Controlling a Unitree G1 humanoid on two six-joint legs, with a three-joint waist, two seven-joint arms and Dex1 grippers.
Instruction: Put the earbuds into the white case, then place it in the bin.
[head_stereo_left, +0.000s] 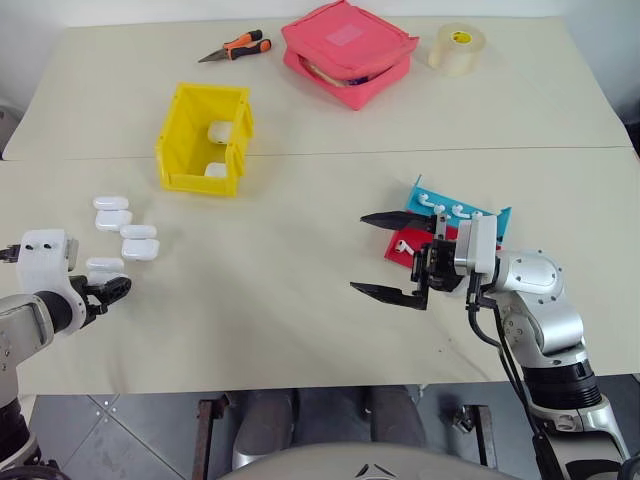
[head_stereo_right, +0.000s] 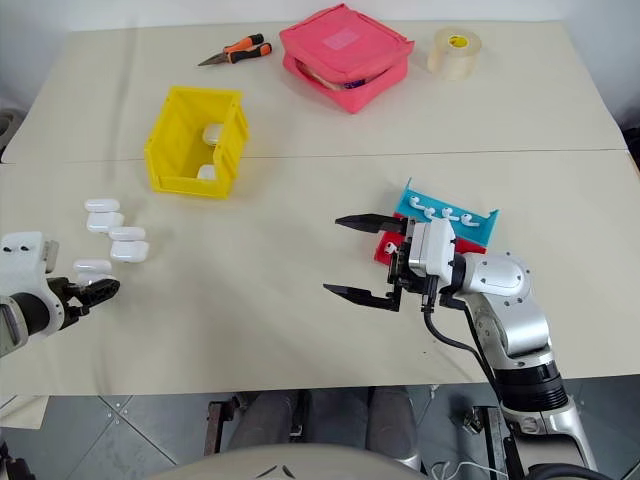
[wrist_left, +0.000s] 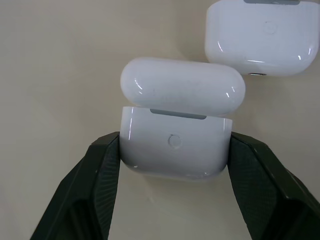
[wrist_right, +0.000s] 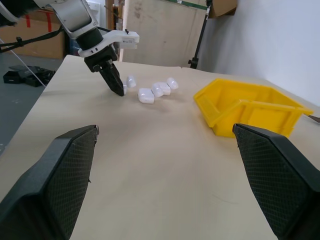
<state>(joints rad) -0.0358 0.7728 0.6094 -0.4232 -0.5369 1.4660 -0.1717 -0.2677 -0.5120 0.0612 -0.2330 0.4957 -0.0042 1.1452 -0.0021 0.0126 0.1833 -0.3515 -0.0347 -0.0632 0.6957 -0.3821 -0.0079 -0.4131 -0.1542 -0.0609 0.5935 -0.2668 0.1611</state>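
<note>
The left gripper (wrist_left: 175, 150) is pinched on a white case (wrist_left: 175, 145) that sits near the left edge of the tabletop (head_stereo_left: 300, 300), its two black fingers (wrist_left: 85, 185) pressed against the case's short ends; this case is the one nearest the front edge in a loose cluster of like cases (head_stereo_left: 125, 225). The case lies on its front with the lid swung open away from the wrist, the hinge strip visible between lid and body, and its long axis runs across from finger to finger, roughly parallel to the front edge of the tabletop. The step in hand looks like securing and lifting this case so that it can receive earbuds. To do it well, the grip should stay on the body, below the hinge, so the lid can stay open, and the lift should be straight up to avoid nudging the neighbouring case (wrist_left: 260, 37) just beyond it. The right gripper (head_stereo_left: 392, 256) hangs with jaws spread wide and empty over the middle-right of the tabletop, just beside the red and blue tray (head_stereo_left: 490, 215) where the earbuds (head_stereo_left: 440, 206) lie. The yellow bin (head_stereo_left: 180, 150), already holding two cases, stands well apart toward the far left.
</note>
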